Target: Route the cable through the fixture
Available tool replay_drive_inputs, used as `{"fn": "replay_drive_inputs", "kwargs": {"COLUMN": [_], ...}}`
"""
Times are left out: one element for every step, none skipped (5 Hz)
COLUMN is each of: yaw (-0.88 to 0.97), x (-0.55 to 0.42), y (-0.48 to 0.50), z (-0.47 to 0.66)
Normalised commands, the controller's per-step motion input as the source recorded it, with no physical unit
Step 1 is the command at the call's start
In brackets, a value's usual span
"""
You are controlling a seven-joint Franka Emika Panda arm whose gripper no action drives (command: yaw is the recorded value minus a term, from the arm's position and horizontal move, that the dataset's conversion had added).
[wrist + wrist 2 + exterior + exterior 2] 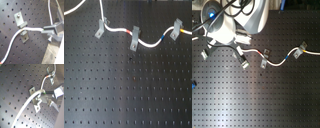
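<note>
The cable (116,31), thin, white and limp, lies across the tabletop (129,90) beside the fixture (102,27).
Fingers (44,96) pinch it above the clip's mouth; light and floppy, it is best held near the clip.

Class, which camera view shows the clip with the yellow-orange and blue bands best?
The first exterior view: the banded clip sits unobstructed over the cable. The second exterior view shows it smaller. The second wrist view shows one nearby clip, bands unclear; the first wrist view shows a red band near the distant clip.
</note>
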Motion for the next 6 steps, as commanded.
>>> {"fn": "replay_drive_inputs", "kwargs": {"yaw": [0.06,0.0,0.0,-0.06,-0.21,-0.19], "x": [0.378,0.464,0.46,0.199,-0.259,-0.533], "y": [0.108,-0.045,-0.095,-0.037,-0.014,-0.123], "z": [0.33,0.45,0.52,0.42,0.06,-0.13]}}
